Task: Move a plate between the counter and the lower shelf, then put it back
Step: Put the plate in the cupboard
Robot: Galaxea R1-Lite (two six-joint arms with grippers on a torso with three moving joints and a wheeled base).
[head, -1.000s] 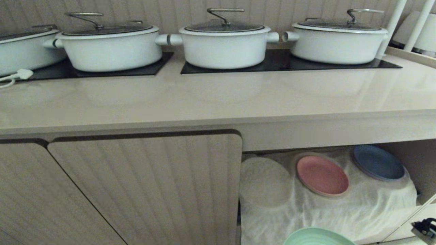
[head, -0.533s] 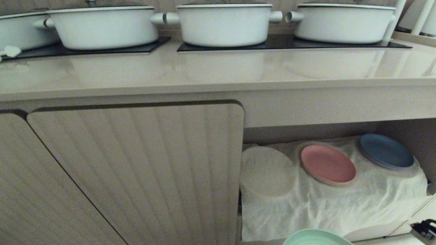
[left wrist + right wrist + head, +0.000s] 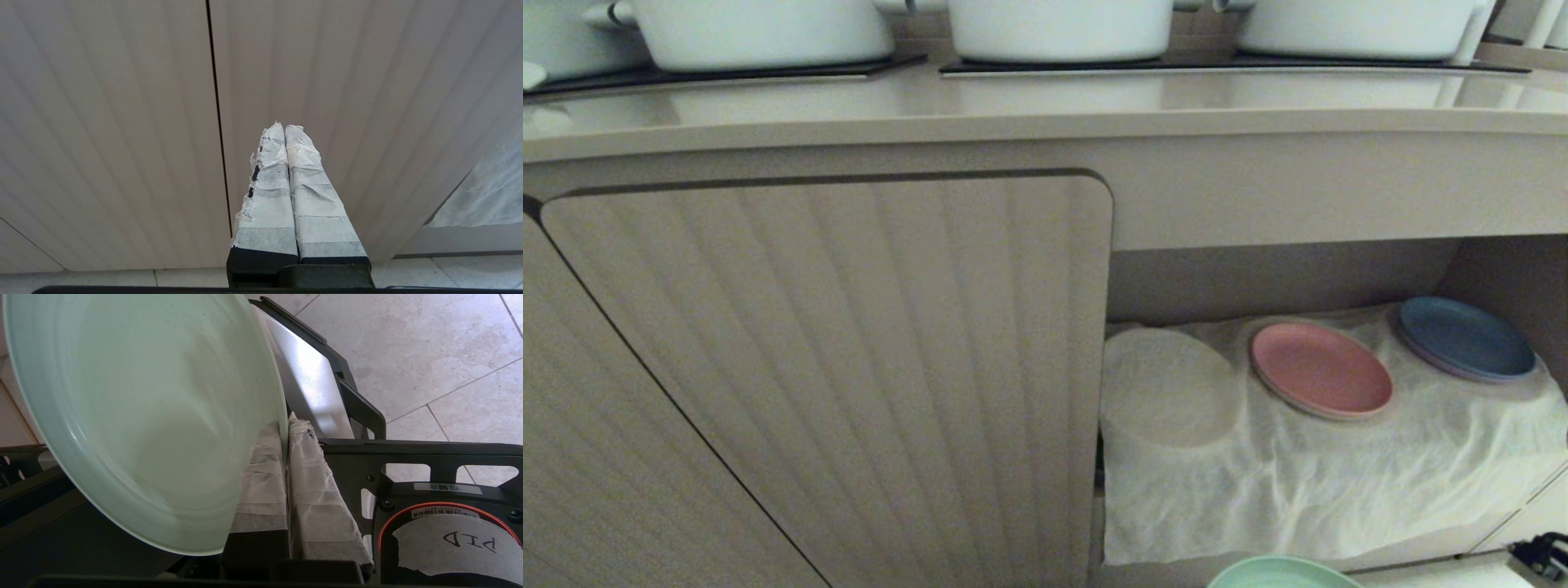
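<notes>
The mint-green plate is pinched by its rim in my right gripper, whose taped fingers are shut on it. Only the plate's far edge peeks in at the bottom of the head view, in front of the lower shelf with its wrinkled white cloth. The counter runs across the top. My left gripper is shut on nothing, parked facing the ribbed cabinet door.
On the shelf's cloth lie a pink plate, a blue plate and a round cream-white plate. White pots stand on black panels at the counter's back. A closed ribbed door covers the cabinet's left. My base is below the right gripper.
The whole head view has shifted: the counter and pots have slid up and more of the lower shelf shows, as the camera sinks. The plate stays at the bottom edge.
</notes>
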